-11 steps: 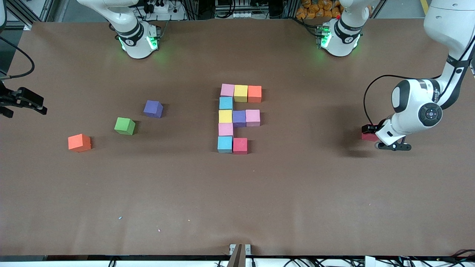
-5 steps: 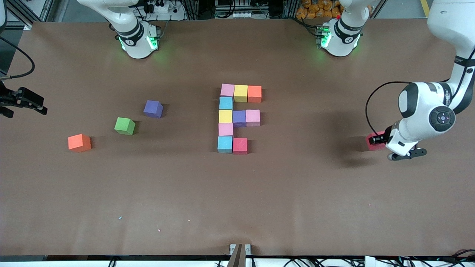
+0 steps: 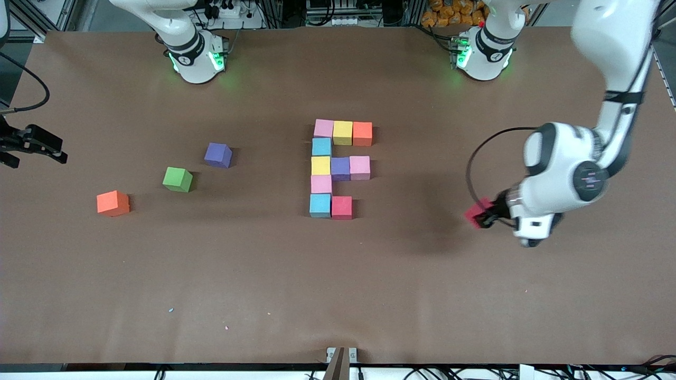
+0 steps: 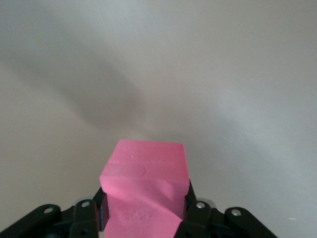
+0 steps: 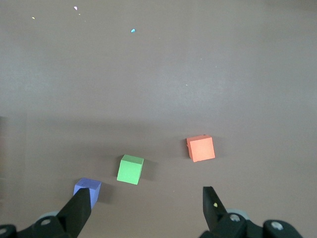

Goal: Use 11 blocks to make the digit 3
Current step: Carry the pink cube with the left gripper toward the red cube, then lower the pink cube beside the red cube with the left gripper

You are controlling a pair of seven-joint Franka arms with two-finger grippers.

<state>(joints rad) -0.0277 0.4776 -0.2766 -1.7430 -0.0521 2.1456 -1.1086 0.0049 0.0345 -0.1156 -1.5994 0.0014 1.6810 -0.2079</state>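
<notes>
— Where is the left gripper point(image 3: 488, 217)?

— Up over bare table point(image 3: 475, 295) toward the left arm's end, fingers point(image 4: 194, 210) clamped on a red block point(image 3: 478, 212), which is lifted clear.

— And the figure?

— The unfinished block figure point(image 3: 340, 168) sits mid-table: a five-block column with two three-block bars and, nearest the front camera, a bar of only two.

— The right gripper point(image 5: 146, 206)?

— It waits with jaws apart, over a purple cube point(image 5: 87, 189), green cube point(image 5: 130, 169) and orange cube point(image 5: 200, 148).

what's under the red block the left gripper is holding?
Bare brown table only. The left gripper is shut on the red block, lifted over open table toward the left arm's end. The block's underside and the spot directly below are hidden.
</notes>
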